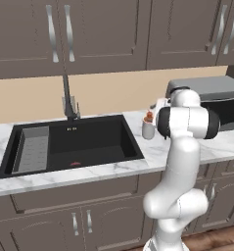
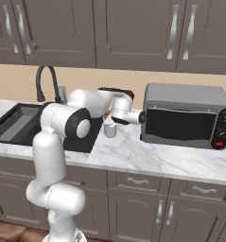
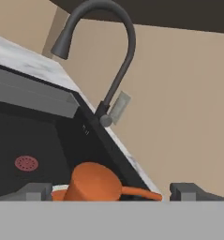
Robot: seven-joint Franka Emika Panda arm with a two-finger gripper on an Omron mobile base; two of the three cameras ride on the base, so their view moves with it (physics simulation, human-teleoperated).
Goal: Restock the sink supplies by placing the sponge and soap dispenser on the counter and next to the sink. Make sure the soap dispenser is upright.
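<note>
On the white grey-veined marble counter (image 1: 113, 171), just right of the large black rectangular sink (image 1: 94, 142), stands the small white cylindrical soap dispenser (image 1: 148, 129), upright, with its reddish-orange pump top (image 1: 148, 117) uppermost. From the right base camera the same bottle (image 2: 110, 129) sits between the basin's right rim and the grey boxy toaster oven (image 2: 185, 116), close to the sink and apart from the oven.

The white arm reaches forward over the counter, and its hand points sideways close beside the bottle's top. The gripper (image 3: 112, 192) has its jaws spread wide, one dark fingertip (image 3: 34, 191) on each side of the orange pump head (image 3: 94, 183), which fills the gap between them without either tip touching it. Nothing is held.

Beyond the pump, the hand camera looks across the black basin, with its red drain ring (image 3: 26, 163) on the floor, to the tall dark curved faucet (image 3: 104, 56) at the far rim against the beige wall. A grey ribbed tray (image 1: 33, 148) lies in the left end of the sink. Dark brown cabinets (image 1: 104, 34) hang above.

I cannot make out the sponge anywhere.
</note>
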